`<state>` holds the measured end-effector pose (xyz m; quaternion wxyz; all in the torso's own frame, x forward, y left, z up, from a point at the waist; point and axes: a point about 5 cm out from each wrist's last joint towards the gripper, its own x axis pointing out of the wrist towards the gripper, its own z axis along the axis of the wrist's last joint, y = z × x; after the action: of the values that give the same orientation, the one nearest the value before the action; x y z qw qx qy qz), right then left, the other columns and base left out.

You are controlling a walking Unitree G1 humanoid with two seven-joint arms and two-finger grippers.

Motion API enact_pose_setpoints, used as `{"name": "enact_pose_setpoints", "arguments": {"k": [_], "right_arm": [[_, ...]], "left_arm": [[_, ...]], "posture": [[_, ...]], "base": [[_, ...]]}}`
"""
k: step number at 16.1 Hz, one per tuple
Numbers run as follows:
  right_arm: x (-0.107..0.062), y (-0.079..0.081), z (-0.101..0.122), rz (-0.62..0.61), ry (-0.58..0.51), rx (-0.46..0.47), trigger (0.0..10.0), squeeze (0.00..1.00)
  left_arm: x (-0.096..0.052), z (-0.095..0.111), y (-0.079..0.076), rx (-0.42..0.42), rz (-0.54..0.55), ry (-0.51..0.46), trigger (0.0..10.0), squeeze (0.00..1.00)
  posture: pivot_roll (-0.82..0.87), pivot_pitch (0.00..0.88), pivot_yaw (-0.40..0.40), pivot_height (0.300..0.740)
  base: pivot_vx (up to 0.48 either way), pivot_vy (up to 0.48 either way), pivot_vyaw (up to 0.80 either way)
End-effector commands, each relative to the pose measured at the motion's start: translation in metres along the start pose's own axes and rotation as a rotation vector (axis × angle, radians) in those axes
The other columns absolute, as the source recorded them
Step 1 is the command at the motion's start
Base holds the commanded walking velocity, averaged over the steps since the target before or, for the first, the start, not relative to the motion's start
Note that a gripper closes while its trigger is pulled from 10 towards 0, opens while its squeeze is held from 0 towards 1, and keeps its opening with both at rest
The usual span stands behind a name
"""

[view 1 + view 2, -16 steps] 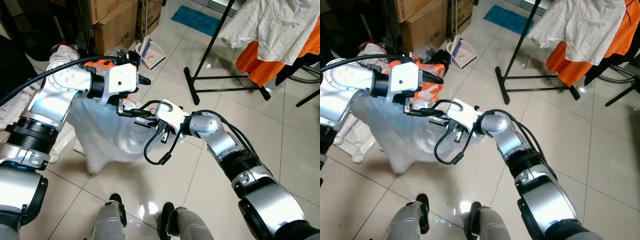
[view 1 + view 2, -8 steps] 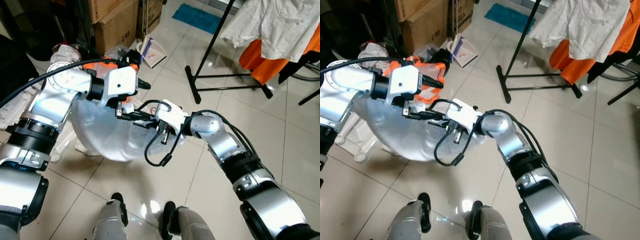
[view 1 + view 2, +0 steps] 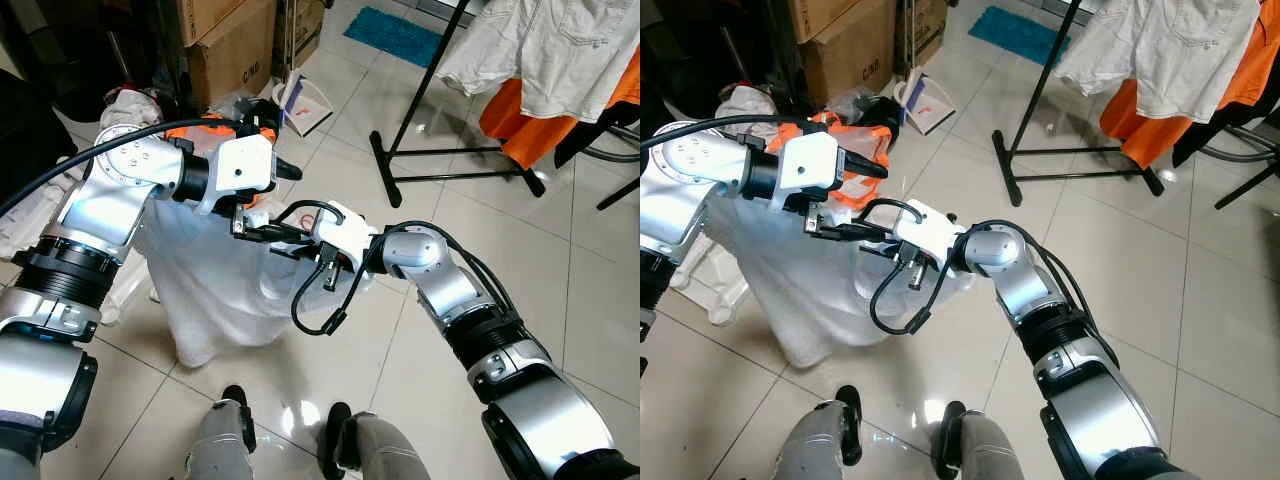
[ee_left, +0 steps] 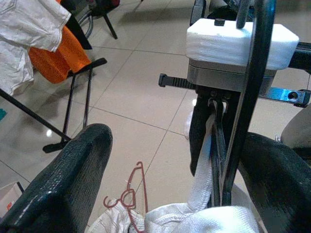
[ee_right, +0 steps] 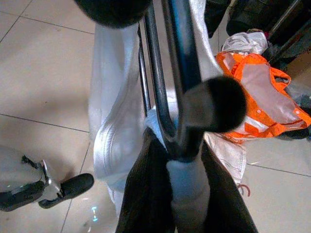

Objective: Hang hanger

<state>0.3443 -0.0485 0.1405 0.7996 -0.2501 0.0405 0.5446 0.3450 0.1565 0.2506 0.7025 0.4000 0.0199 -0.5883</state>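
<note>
Right gripper (image 3: 305,248) pinches the white garment (image 3: 215,290) and dark hanger (image 5: 160,92) at chest height, fabric hanging straight down toward the floor. Left gripper (image 3: 285,168) sits just above, fingers spread, empty. Clothes rack (image 3: 430,110) stands beyond.

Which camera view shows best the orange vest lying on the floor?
The right wrist view: the orange vest lies open there, its grey panels and orange edging plain. In the two eye views the left arm covers most of it, leaving an orange strip. The left wrist view looks elsewhere.
</note>
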Motion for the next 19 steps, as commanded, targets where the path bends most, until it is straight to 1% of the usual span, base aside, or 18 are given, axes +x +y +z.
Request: {"name": "enact_pose_setpoints", "arguments": {"k": [1, 9, 10, 11, 12, 13, 14, 15, 17, 18, 19], "right_arm": [[-0.003, -0.002, 0.006, -0.002, -0.032, -0.005, 0.0, 0.00], [-0.004, -0.002, 0.007, 0.003, -0.037, -0.004, 0.0, 0.00], [-0.006, -0.001, 0.023, 0.028, -0.126, 0.026, 0.0, 0.00], [-0.007, 0.000, 0.029, 0.036, -0.166, 0.041, 0.0, 0.00], [-0.007, 0.000, 0.029, 0.032, -0.167, 0.046, 0.0, 0.00], [-0.007, 0.000, 0.030, 0.029, -0.169, 0.048, 0.0, 0.00], [-0.007, -0.001, 0.030, 0.025, -0.170, 0.050, 0.0, 0.00], [-0.007, -0.001, 0.030, 0.022, -0.173, 0.053, 0.0, 0.00], [-0.009, -0.001, 0.031, 0.023, -0.172, 0.059, 0.0, 0.00], [-0.010, -0.001, 0.032, 0.024, -0.169, 0.067, 0.0, 0.00], [-0.011, -0.001, 0.032, 0.025, -0.169, 0.069, 0.0, 0.00]], "left_arm": [[0.003, -0.001, -0.003, -0.004, -0.014, -0.012, 10.0, 0.00], [0.003, -0.001, -0.002, -0.003, -0.014, -0.013, 10.0, 0.00], [0.010, -0.003, -0.014, -0.036, -0.035, -0.053, 0.0, 0.00], [0.015, -0.005, -0.020, -0.057, -0.041, -0.075, 0.0, 0.00], [0.017, -0.005, -0.021, -0.070, -0.030, -0.086, 4.3, 0.00], [0.019, -0.005, -0.022, -0.087, -0.016, -0.102, 10.0, 0.00], [0.021, -0.005, -0.023, -0.101, -0.009, -0.117, 10.0, 0.00], [0.027, -0.008, -0.029, -0.129, 0.001, -0.140, 10.0, 0.00], [0.030, -0.011, -0.034, -0.151, -0.004, -0.147, 10.0, 0.00], [0.031, -0.016, -0.038, -0.180, -0.003, -0.139, 7.8, 0.00], [0.030, -0.019, -0.039, -0.187, -0.001, -0.132, 0.0, 0.00]], "posture": [[-0.01, 0.236, -0.124, 0.740], [-0.01, 0.235, -0.125, 0.740], [0.00, 0.222, -0.124, 0.740], [0.00, 0.224, -0.125, 0.740], [0.00, 0.224, -0.125, 0.740], [0.00, 0.224, -0.125, 0.740], [-0.01, 0.227, -0.126, 0.740], [-0.01, 0.227, -0.126, 0.740], [-0.01, 0.228, -0.130, 0.740], [-0.01, 0.228, -0.130, 0.740], [-0.01, 0.228, -0.130, 0.740]], "base": [[0.000, 0.000, 0.00], [0.000, 0.000, 0.00], [0.000, 0.000, 0.00], [0.000, 0.000, 0.00], [0.000, 0.000, 0.00], [0.000, 0.000, 0.00], [0.000, 0.000, 0.00], [0.000, 0.000, 0.00], [0.000, 0.000, 0.00], [0.000, 0.000, 0.00], [0.000, 0.000, 0.00]]}}
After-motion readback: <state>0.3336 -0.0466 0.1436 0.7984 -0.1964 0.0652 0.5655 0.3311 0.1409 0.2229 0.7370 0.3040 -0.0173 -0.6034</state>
